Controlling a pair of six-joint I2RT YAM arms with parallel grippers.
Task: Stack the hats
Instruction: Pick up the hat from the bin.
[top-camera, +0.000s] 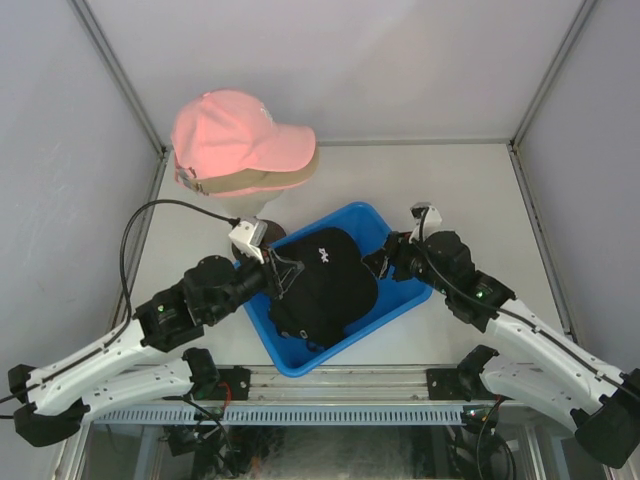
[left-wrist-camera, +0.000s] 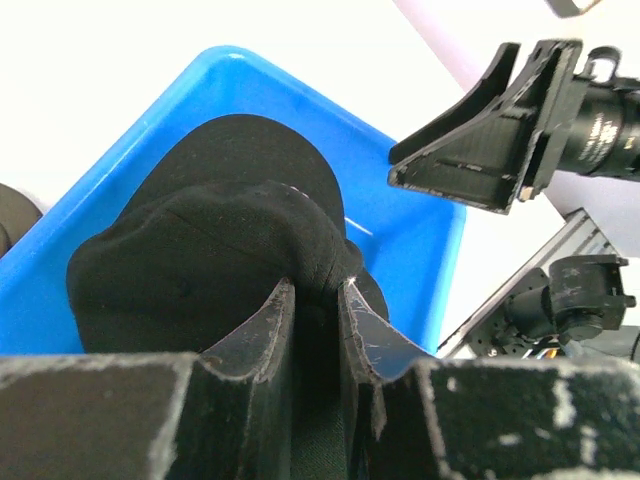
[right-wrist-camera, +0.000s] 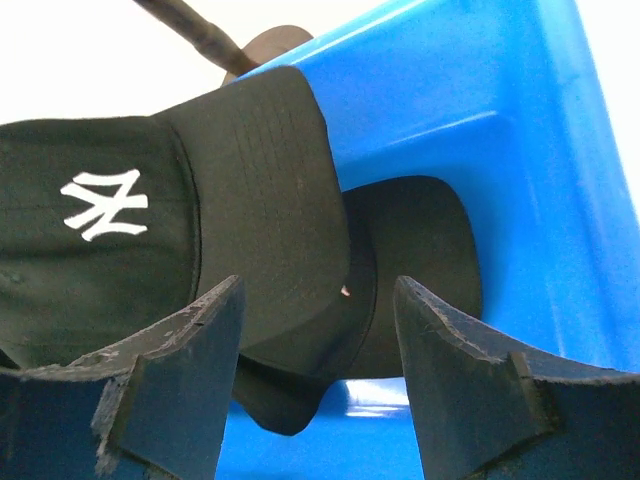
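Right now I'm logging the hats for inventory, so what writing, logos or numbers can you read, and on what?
"NY": white logo on the front of the black cap in the blue bin.
Pink cap: no writing can be made out.
Nothing else is readable.

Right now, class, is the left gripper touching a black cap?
Touching. The left wrist view shows the left gripper pinching fabric of a black cap between its fingers.

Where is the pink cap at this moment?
In the top view, the pink cap sits at the far left, on top of a tan cap, just behind the blue bin.
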